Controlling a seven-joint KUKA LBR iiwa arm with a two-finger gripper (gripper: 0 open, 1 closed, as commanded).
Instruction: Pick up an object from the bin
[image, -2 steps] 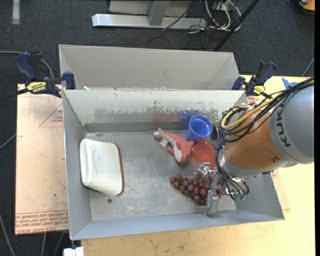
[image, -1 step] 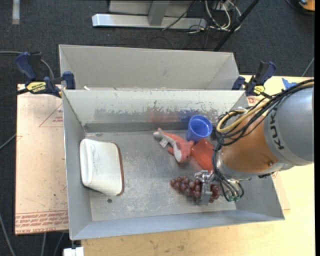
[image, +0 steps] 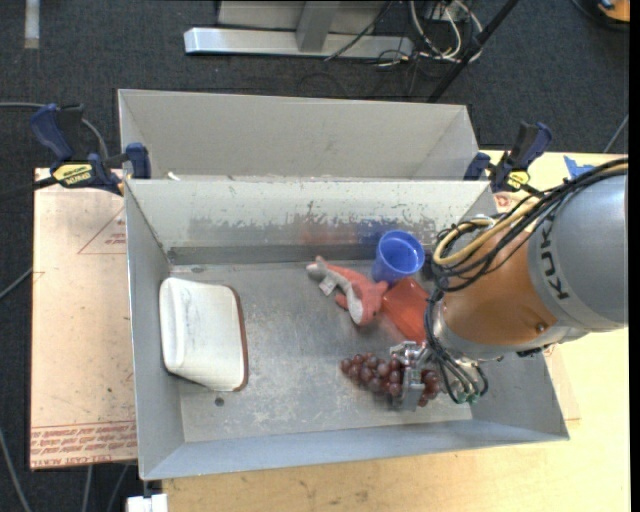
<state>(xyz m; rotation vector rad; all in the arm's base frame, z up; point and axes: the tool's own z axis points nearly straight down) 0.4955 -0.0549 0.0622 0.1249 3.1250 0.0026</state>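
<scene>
Nearest the lens, the arm's orange-covered wrist (image: 490, 310) is seen reaching in from 3 o'clock. Held in the grey bin (image: 290, 410): a white rectangular tub (image: 203, 332) at 9 o'clock and a blue cup (image: 400, 254) at 1 o'clock, with a pink piece (image: 350, 288) and a red piece (image: 405, 308) just beside the cup. The gripper (image: 408, 378) is seen down on a bunch of dark red grapes (image: 365, 372) at 5 o'clock, touching its right end. Whether the pincer is clenched or released cannot be told.

The one camera looks down from above, slightly sideways, onto the grey bin (image: 290, 330) at mid-frame, with the arm (image: 540, 280) entering from the right.
</scene>
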